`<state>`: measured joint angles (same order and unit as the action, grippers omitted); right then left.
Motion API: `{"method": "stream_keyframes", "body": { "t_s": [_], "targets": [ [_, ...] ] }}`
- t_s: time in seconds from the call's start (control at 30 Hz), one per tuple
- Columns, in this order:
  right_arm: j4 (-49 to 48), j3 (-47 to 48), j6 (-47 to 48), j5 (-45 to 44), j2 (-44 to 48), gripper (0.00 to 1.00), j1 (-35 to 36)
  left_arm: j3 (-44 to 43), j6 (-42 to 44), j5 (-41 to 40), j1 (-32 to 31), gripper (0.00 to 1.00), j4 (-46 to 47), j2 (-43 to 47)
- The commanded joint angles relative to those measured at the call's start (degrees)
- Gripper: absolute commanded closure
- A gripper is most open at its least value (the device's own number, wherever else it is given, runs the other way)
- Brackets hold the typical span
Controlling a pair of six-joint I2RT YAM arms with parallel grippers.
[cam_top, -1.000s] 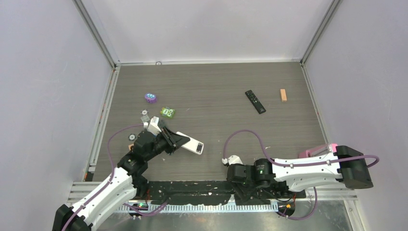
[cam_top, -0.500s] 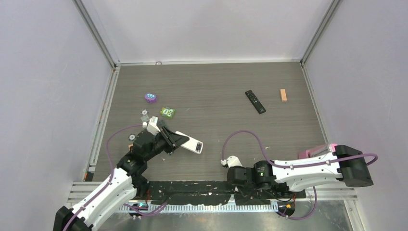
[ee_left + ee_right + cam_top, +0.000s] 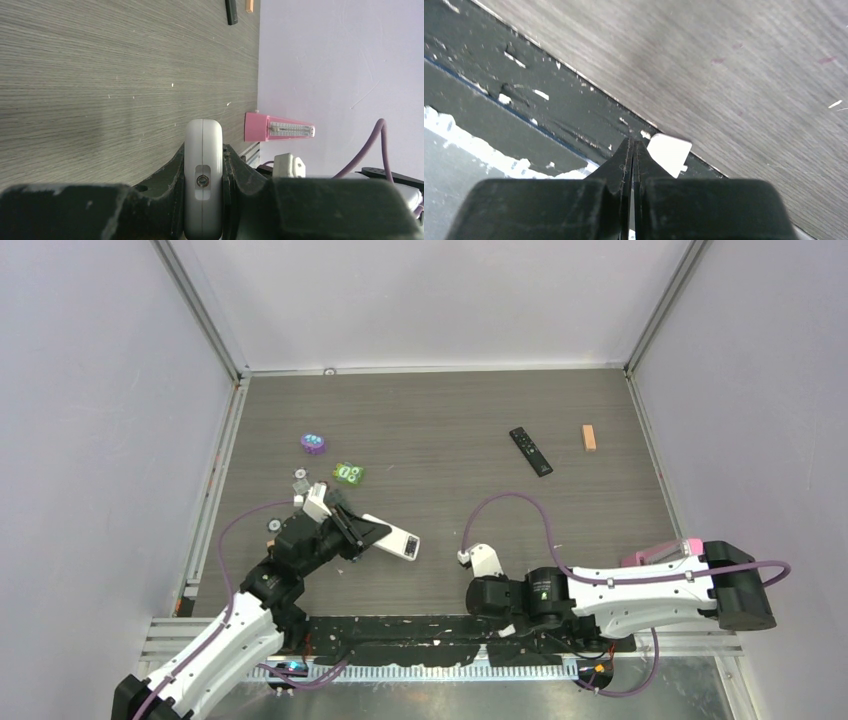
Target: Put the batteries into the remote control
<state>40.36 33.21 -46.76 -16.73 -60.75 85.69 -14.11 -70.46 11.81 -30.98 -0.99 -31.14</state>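
We see the right gripper (image 3: 633, 149) at the desk's near edge, its jaws pressed together on nothing, with a small white scrap (image 3: 669, 152) just beside the tips. Toward the near left corner, the left gripper (image 3: 352, 532) clamps the white remote (image 3: 397, 541) by its front and back. Beyond it, near the left edge, lie small greyish bits (image 3: 298, 480), too small for us to name. Toward the far right corner lie a black remote (image 3: 531, 451) and an orange block (image 3: 589, 438).
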Motion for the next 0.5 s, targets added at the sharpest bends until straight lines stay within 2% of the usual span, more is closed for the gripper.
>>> {"method": "stream_keyframes", "body": {
  "t_s": [0.0, 0.07, 0.13, 0.17, 0.23, 0.3, 0.47],
  "targets": [
    [-0.94, 2.76, -1.77, -5.54, -0.15, 0.94, -2.82, -2.67, 0.9, -1.01, 0.39, 1.0, -0.08, 1.27],
    [-0.41, 2.96, -2.49, -4.89, -0.77, 0.92, -4.08, -2.83, 0.98, -0.9, 0.43, 1.0, -0.61, 1.46],
    [2.59, 4.15, -4.11, -4.7, -1.14, 0.75, -4.33, -3.02, 1.17, -0.95, 0.41, 1.0, -1.33, 1.87],
    [4.96, 4.87, -5.02, -4.57, -1.18, 0.63, -4.36, -2.92, 1.25, -1.06, 0.42, 1.0, -1.5, 2.13],
    [6.43, 5.09, -5.39, -2.8, -0.79, 0.5, -4.31, -2.78, 1.2, -1.33, 0.4, 1.0, -1.72, 2.59],
    [6.24, 4.84, -4.65, 0.41, -0.32, 0.48, -4.15, -2.68, 1.17, -1.44, 0.41, 1.0, -1.89, 2.75],
    [3.97, 3.15, -2.83, 7.02, 0.34, 0.49, -3.39, -2.26, 1.11, -1.52, 0.41, 1.0, -1.7, 2.77]
  ]
}}
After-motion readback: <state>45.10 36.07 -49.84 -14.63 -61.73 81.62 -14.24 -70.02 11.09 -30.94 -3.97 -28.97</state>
